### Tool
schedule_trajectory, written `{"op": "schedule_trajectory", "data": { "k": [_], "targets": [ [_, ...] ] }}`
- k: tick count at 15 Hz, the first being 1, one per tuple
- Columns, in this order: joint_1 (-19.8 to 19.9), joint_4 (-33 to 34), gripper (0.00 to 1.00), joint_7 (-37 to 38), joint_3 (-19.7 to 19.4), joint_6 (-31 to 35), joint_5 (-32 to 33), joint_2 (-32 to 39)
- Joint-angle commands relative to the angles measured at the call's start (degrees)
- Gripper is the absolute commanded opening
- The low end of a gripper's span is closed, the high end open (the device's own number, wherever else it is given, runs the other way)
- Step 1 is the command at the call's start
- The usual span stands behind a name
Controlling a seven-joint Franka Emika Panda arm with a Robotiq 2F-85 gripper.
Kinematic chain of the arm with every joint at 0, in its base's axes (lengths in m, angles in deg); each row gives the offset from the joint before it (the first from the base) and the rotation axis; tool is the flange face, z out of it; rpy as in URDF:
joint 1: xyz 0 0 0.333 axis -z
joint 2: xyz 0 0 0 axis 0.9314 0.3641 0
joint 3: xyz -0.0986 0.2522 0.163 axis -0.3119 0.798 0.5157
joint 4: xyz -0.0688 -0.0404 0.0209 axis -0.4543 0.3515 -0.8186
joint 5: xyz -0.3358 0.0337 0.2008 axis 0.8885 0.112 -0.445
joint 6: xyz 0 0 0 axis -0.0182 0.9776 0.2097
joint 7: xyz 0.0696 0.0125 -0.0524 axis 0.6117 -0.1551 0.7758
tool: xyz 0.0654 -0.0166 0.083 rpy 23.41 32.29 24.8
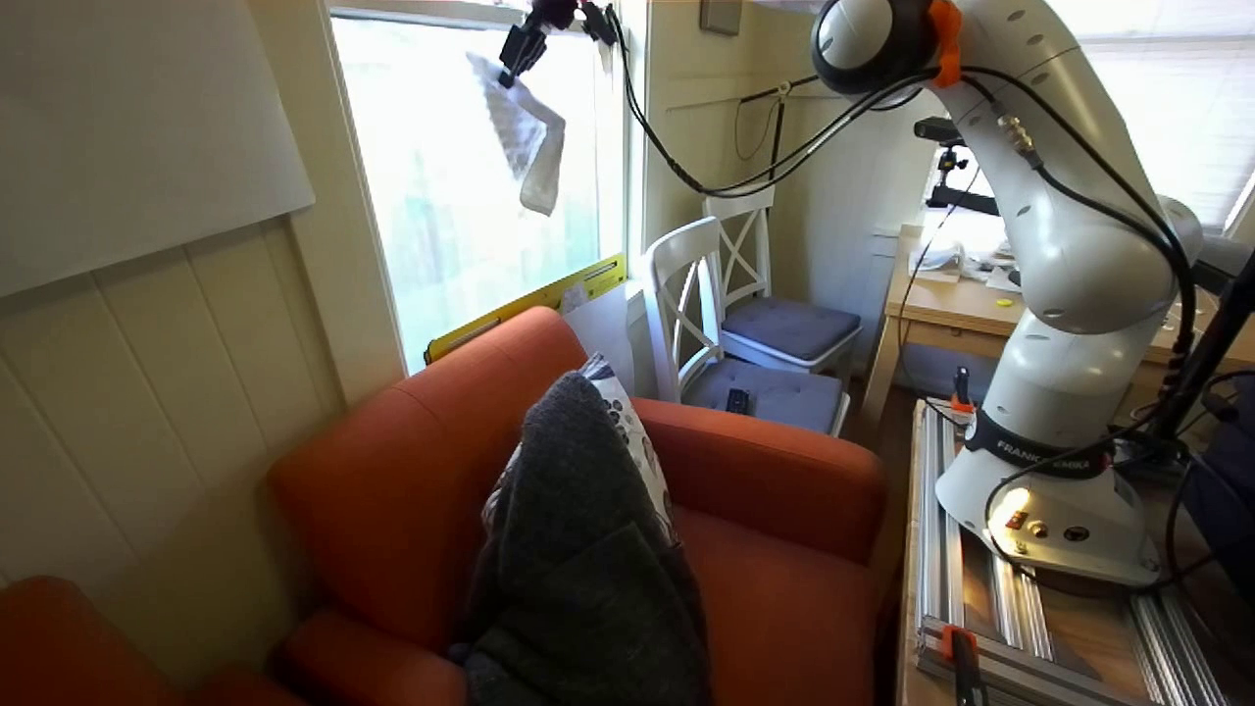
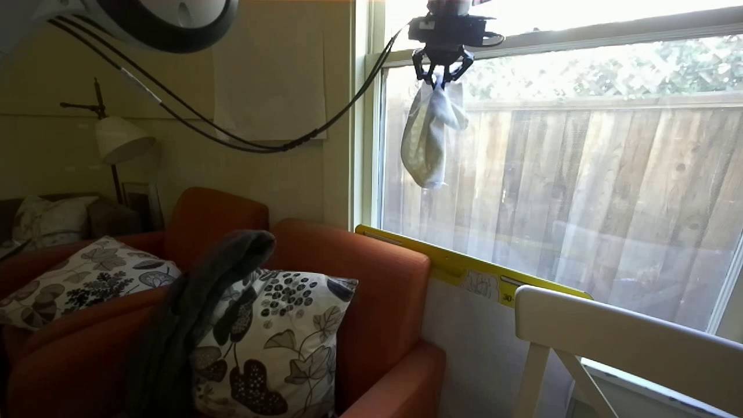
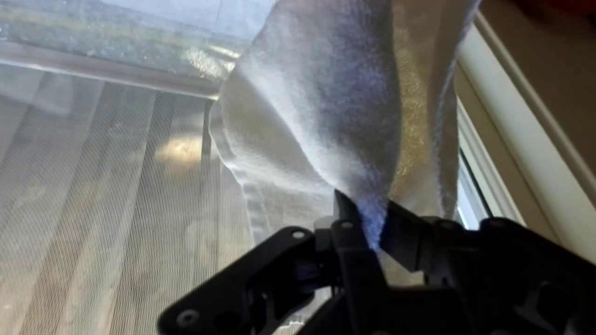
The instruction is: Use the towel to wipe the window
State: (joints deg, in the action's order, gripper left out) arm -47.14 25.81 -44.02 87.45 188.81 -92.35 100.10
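One towel, hanging down, roughly vertical lengthwise

The near desk, at four o'clock in an exterior view, shows a brown wooden top between metal rails laid across it. The white arm base stands on those rails. From the base, an orange-and-black clamp sits at eleven o'clock, a matching clamp at seven. Between two and three o'clock in the same view is a far desk of light wood. On it lies a pale crumpled bundle, too small to make out, with a little yellow disc apart from it at four o'clock.
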Motion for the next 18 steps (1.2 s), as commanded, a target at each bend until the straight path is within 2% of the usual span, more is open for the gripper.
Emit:
{"op": "schedule_trajectory", "data": {
  "k": [1,8,13,14,18],
  "targets": [
    [4.0,-11.9,0.03,-5.2,2.4,-2.3,-3.8,-5.5],
    [8.2,-30.7,0.03,-4.7,3.5,0.4,-10.4,-9.0],
    [8.6,-43.9,0.03,-4.5,3.6,9.6,-15.1,-12.4],
    [4.2,-34.6,0.13,-5.1,-1.6,4.5,-14.6,-7.6],
    [4.1,-39.9,0.13,-5.1,-1.6,7.4,-15.7,-9.9]
  ]
}}
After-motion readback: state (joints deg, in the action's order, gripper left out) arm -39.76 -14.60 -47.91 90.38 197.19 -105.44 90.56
